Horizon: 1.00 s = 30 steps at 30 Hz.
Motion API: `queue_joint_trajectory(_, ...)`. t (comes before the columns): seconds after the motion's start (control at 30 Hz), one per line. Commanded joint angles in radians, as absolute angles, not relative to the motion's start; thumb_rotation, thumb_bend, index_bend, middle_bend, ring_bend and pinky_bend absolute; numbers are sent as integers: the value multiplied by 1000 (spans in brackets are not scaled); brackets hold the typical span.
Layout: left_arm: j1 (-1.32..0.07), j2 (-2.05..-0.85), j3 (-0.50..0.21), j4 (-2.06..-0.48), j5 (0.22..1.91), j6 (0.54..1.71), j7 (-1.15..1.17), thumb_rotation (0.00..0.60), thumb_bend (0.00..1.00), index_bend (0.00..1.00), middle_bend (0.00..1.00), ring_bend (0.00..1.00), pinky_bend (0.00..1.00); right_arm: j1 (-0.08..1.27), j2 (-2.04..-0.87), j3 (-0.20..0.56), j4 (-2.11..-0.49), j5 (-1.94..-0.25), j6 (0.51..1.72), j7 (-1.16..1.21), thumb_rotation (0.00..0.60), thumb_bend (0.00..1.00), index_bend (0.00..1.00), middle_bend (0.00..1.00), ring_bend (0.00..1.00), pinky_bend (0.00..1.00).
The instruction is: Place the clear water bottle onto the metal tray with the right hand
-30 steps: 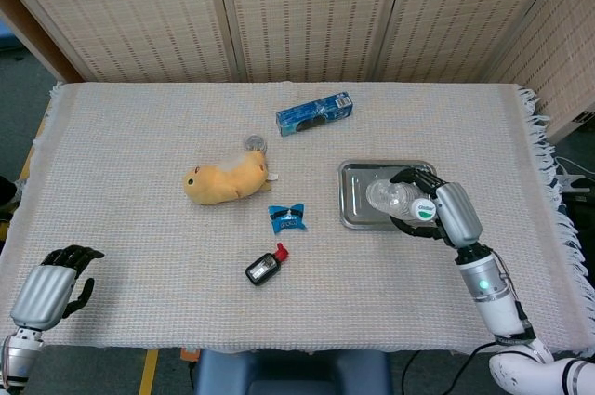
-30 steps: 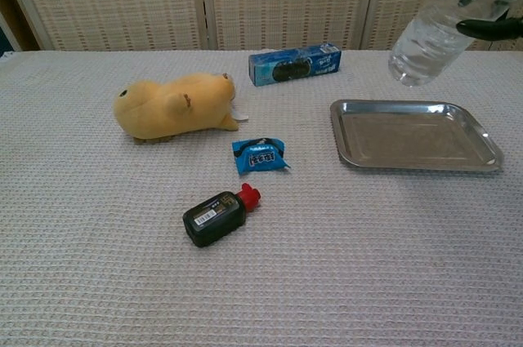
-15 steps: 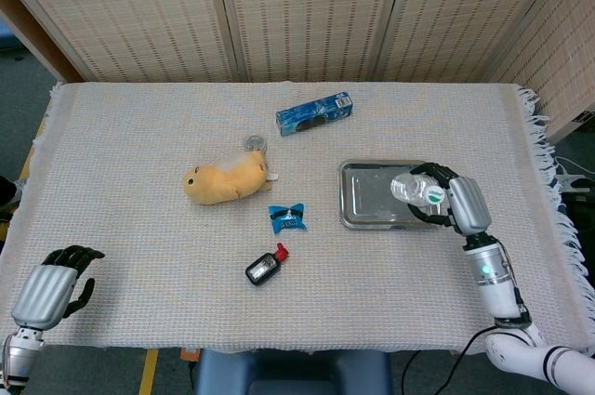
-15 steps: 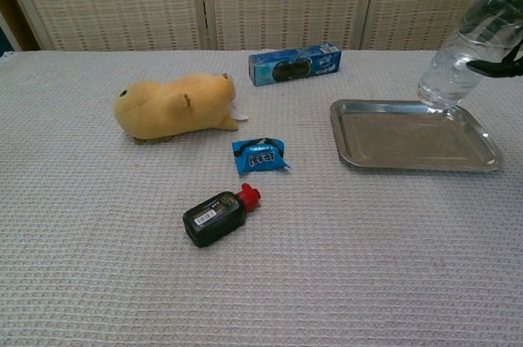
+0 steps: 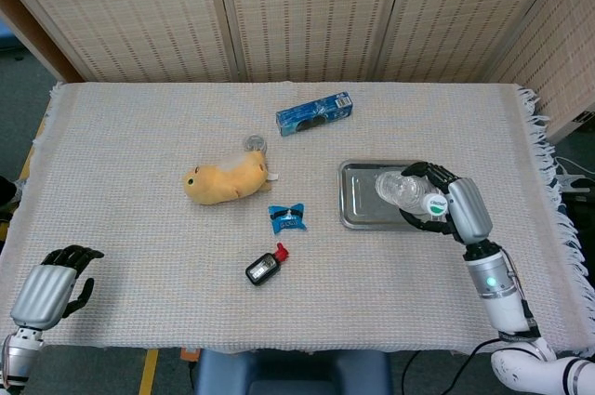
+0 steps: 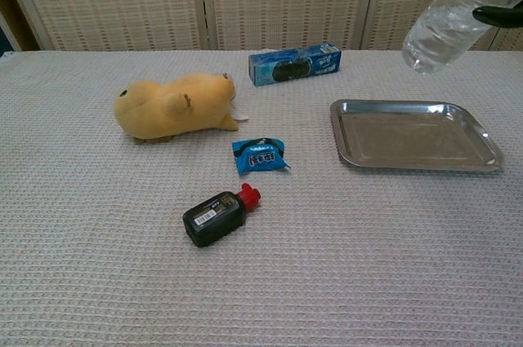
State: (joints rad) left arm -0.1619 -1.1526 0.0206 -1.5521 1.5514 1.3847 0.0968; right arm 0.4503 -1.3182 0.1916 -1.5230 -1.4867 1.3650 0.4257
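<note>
My right hand (image 5: pixel 453 207) grips the clear water bottle (image 5: pixel 402 191) near its capped end and holds it tilted in the air above the metal tray (image 5: pixel 358 208). In the chest view the bottle (image 6: pixel 440 30) hangs well above the tray (image 6: pixel 413 135), its base pointing down-left, with the dark fingers (image 6: pixel 500 14) of that hand at the top right corner. The tray has nothing on it. My left hand (image 5: pixel 48 286) rests near the table's front left corner, fingers curled, holding nothing.
A yellow plush toy (image 5: pixel 226 178) lies left of centre, a blue box (image 5: pixel 314 113) behind the tray, a blue snack packet (image 5: pixel 286 217) and a small dark bottle with a red cap (image 5: pixel 264 267) nearer the front. A fringed table edge (image 5: pixel 558 200) runs on the right.
The bottle dipped until its base nearly touched the tray's far edge half a second ago, then rose and swung back up. The left hand stayed still.
</note>
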Motion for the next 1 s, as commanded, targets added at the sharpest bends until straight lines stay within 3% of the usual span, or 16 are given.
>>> queue_joint_trajectory(0.03, -163, -1153, 20, -1552, 1549, 1382, 98, 600, 535, 307, 299, 206, 269, 476, -1370, 175, -1375, -1455, 1262, 544, 600, 26, 818, 637, 489, 538)
queue_joint_trajectory(0.23, -167, -1156, 20, -1555, 1540, 1369, 107, 600, 535, 306, 300, 206, 269, 535, -1479, 166, -1092, -1429, 1114, 755, 600, 26, 818, 636, 489, 538)
queue_joint_trajectory(0.43, -170, -1159, 21, -1554, 1535, 1359, 118, 600, 535, 306, 301, 206, 269, 572, -1572, 156, -892, -1441, 1055, 899, 600, 26, 818, 636, 489, 538)
queue_joint_trajectory(0.87, -175, -1158, 26, -1565, 1530, 1342, 148, 600, 535, 306, 302, 208, 270, 593, -1666, 165, -736, -1426, 1022, 995, 600, 26, 785, 636, 489, 538)
queue_joint_trajectory(1.0, -176, -1158, 27, -1563, 1528, 1340, 150, 600, 535, 306, 302, 208, 270, 600, -1671, 164, -722, -1423, 1000, 1013, 600, 26, 687, 636, 438, 526)
